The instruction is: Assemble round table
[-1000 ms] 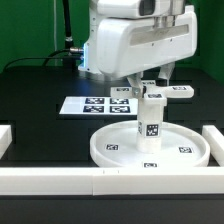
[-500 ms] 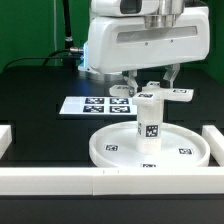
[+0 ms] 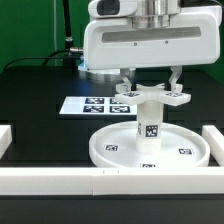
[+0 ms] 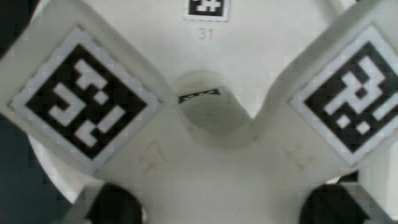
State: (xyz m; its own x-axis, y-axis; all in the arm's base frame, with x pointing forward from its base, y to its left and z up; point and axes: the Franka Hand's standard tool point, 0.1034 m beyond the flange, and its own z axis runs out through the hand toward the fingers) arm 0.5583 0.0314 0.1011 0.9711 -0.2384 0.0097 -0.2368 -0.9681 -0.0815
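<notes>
We see the large round rimmed white plastic disc (image 3: pixel 150 146) lying flat on the black table (image 3: pixel 40 125), carrying the short white cylinder leg (image 3: pixel 149 125) upright at its centre. Our gripper (image 3: pixel 150 93) holds the white cross-shaped piece (image 3: pixel 150 95) (image 4: pixel 196 110) level on top of the leg, fingers closed on it, turning it. White border blocks (image 3: pixel 50 180) fence the front.

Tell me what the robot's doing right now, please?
Gripper shut on cross-shaped piece, turning it on top of the leg. Leg upright at centre of round disc. Nothing in the way.
</notes>
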